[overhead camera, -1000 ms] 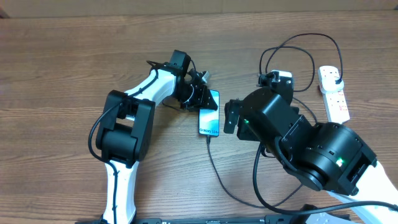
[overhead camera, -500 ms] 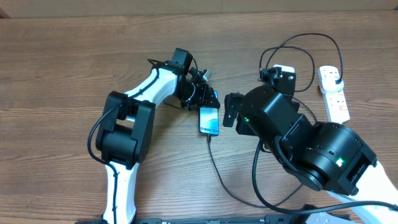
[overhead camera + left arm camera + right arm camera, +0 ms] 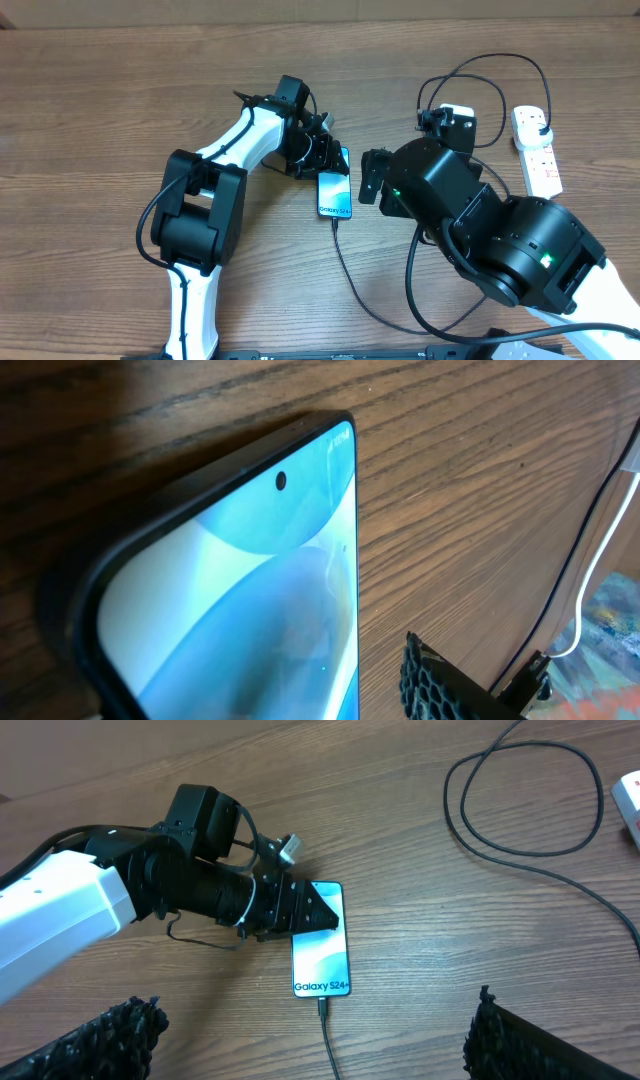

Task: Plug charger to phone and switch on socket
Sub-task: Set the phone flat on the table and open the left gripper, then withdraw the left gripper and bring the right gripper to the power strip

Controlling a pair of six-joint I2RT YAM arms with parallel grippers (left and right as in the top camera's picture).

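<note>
Since a second ago your phone (image 3: 337, 197) has stayed in place, and your left claw (image 3: 325, 160) has barely moved, staying over its far end.

One wooden counter (image 3: 100, 100) carries everything. Two arms work on it. The right arm (image 3: 500, 240), the bulkier one in the overhead view, fills the near right corner and reaches toward the middle. The left arm (image 3: 205, 200) rises from the near edge and bends in to meet it.

Your right claw (image 3: 370, 180) hangs just to the right of the phone, its fingers (image 3: 110, 1035) spread wide with nothing gripped. Your left claw's dark tips overlap the phone's far left corner. One meshed pad (image 3: 440, 680) shows beside the screen in the wrist view, but the claw is part open, not clamped.

One socket (image 3: 535, 150), white, lies along the right edge toward the far right corner, its red switches too small to count. One phone lies flat, screen up and lit blue, about midway between the left and right edges, with the "Galaxy" lettering at its near end.

One charger (image 3: 350, 275): its white plug (image 3: 540, 122) sits at the socket's far end. The cable loops near the far edge, passes under the right arm, curves by the near edge and comes up to the phone. Its connector tip (image 3: 322, 1007) touches the phone's near end.
</note>
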